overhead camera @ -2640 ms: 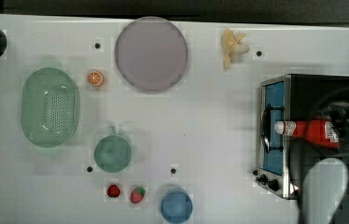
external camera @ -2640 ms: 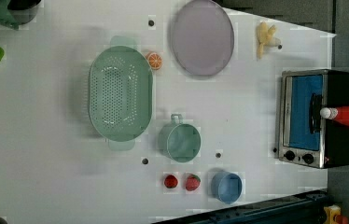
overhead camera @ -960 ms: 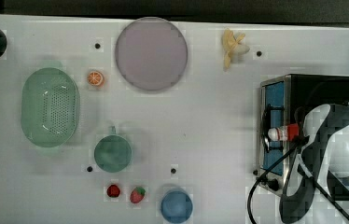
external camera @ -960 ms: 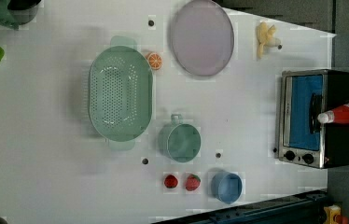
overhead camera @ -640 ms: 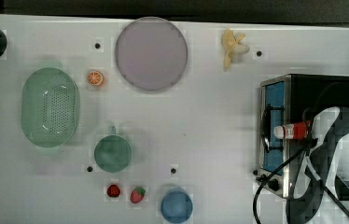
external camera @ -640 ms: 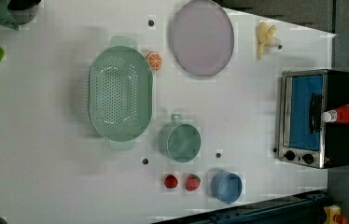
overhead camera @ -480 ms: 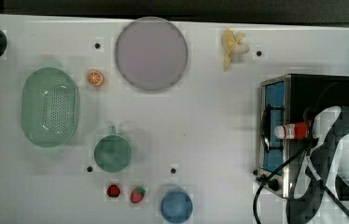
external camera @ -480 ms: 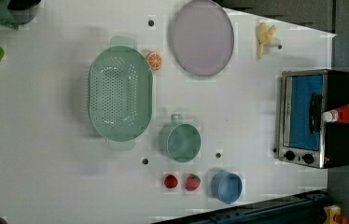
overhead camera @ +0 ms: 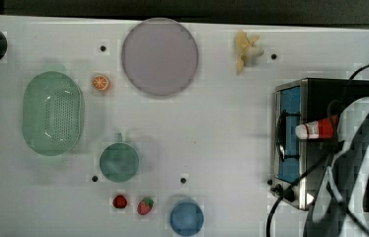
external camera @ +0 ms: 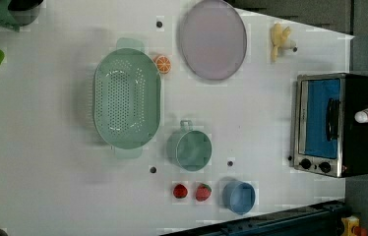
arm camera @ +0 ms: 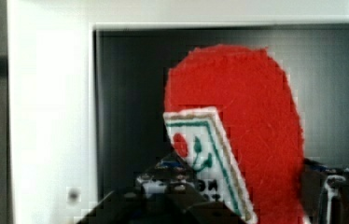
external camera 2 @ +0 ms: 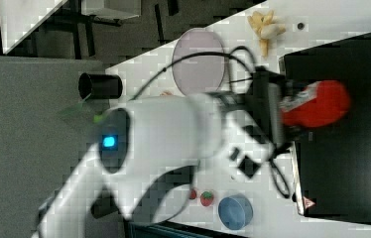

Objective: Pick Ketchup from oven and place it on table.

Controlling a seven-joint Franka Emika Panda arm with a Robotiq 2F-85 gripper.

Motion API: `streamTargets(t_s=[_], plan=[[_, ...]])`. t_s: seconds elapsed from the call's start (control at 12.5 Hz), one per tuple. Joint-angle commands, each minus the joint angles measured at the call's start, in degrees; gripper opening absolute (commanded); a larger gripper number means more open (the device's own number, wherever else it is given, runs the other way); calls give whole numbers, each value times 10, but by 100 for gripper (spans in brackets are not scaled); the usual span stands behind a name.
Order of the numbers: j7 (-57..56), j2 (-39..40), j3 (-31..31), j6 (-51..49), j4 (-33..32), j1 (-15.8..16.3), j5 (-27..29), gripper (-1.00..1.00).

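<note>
- Above the oven (overhead camera: 338, 89), the ketchup (overhead camera: 316, 129) is seen lying level, its long axis crosswise, white cap pointed toward the top view's left.
- It is clamped by the fingers (external camera 2: 292, 130) of the gripper (external camera 2: 286, 115).
- The bench (overhead camera: 222, 123) is not yet reached.

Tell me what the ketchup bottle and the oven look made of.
Ketchup bottle: likely plush fabric, evenly red body, white cap, paper-like label. Oven: apparently metal, matte black casing, shiny silver front, blue-tinted glass door.

A slim red plush ketchup bottle (overhead camera: 318, 129) carries a white cap and a white, green-bordered label. The black boxy toaster oven (external camera: 337, 124) has a silver front and blue-tinted glass. The flat white tabletop (overhead camera: 212, 143) is dotted with dark holes.
</note>
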Motion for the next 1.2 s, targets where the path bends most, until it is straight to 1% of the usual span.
streamTargets(t_s=[0.08, 0.32, 0.64, 0.8, 0.96, 1.2], plan=[[-14, -62, 1, -105, 90, 55, -21, 27], [-14, -83, 35, -219, 133, 88, -54, 27], [-14, -97, 134, -272, 131, 125, -55, 27], [-14, -97, 186, -273, 113, 136, -55, 27], [-13, -97, 227, -269, 80, 143, -55, 27], [-12, -97, 255, -244, 3, 148, -60, 27]])
